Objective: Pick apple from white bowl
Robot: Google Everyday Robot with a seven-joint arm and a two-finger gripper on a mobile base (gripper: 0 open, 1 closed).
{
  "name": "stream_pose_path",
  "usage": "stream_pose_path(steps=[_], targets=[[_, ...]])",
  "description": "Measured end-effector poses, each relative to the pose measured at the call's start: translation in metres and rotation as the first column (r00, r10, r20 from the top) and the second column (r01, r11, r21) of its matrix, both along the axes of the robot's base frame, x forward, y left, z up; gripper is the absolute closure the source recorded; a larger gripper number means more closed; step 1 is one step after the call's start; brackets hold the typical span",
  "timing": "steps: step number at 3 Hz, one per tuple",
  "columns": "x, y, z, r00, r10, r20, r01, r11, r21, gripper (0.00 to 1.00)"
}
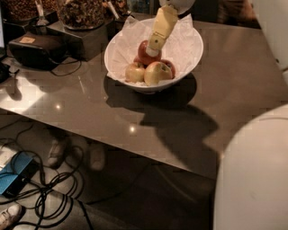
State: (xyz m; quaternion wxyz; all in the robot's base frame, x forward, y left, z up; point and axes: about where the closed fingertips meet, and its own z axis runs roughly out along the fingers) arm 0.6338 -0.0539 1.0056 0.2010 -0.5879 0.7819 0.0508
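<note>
The white bowl (186, 67), lined with crinkled white paper, stands on the brown table (90, 103) at the top middle of the camera view. The dark red apple (143, 56) sits on top of the pile in it. Two yellow-green apples (157, 74) lie in front, and another reddish one (170, 66) lies to the right. My gripper (153, 47), cream coloured, comes down from the top edge into the bowl. Its tip rests at the upper right of the dark red apple and hides part of it.
A black box (38, 47) and a dark stand (85, 38) with jars of nuts (81, 11) sit on the table left of the bowl. My white body (252, 179) fills the lower right. Cables (45, 193) and a blue device (15, 177) lie on the floor below the table edge.
</note>
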Motion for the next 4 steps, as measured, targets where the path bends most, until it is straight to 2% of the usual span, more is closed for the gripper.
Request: stream_pose_path(steps=[1,2,4], targets=[[0.015,0.007,-0.007,0.9996,-0.013,-0.024,0.014,1.0,0.022,0.0],[0.025,0.011,-0.015,0.9985,-0.028,-0.047,0.029,0.999,0.04,0.14],[0.037,0.019,-0.032,0.9958,-0.036,-0.084,0.041,0.998,0.05,0.14]])
